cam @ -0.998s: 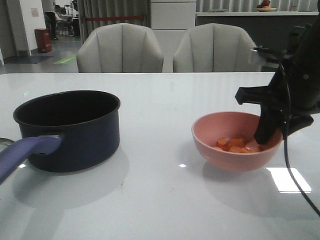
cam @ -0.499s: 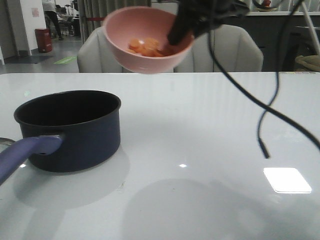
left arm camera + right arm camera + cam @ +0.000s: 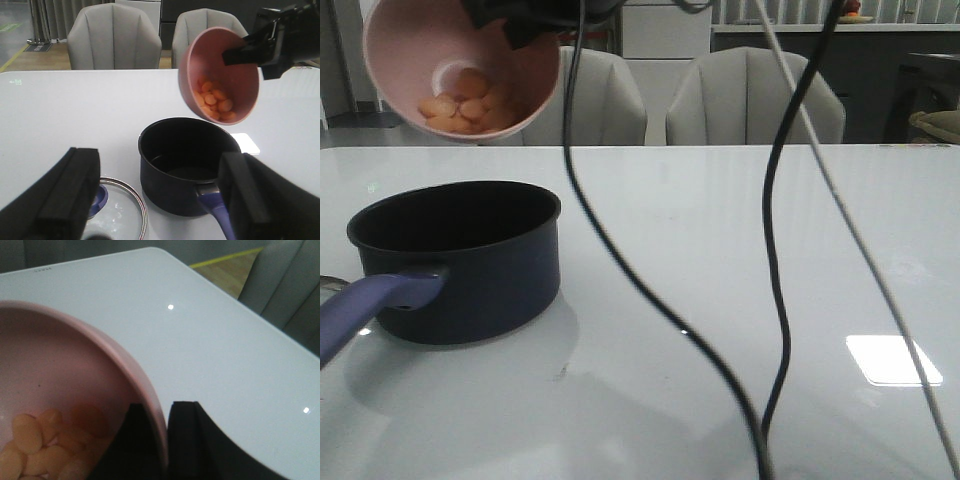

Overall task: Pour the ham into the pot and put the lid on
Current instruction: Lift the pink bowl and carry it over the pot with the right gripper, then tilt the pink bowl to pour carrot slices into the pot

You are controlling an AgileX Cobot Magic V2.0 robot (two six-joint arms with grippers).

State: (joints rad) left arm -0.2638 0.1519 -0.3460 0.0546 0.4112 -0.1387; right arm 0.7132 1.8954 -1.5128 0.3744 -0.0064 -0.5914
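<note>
Ham (image 3: 214, 100) slices are sitting bunched in the tilted bowl the right pincer (image 3: 165, 440) is clamping. Pot (image 3: 187, 170) is standing open below that pincer. Lid (image 3: 117, 212) is lying flat beside pot, by left pincer (image 3: 160, 200).

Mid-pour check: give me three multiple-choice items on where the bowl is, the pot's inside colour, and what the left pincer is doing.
1. Where is the pink bowl?
A. on the table
B. held tilted in the air above the pot
C. inside the pot

2. What colour is the pot's inside?
A. black
B. white
C. pink

3. What is the state of the left pincer?
A. shut on the lid
B. shut on the pot handle
C. open, holding nothing

Answers:
1 B, the right pincer clamps its rim, ham still inside.
2 A, the left wrist view shows a dark interior.
3 C, its fingers stand wide apart.
</note>
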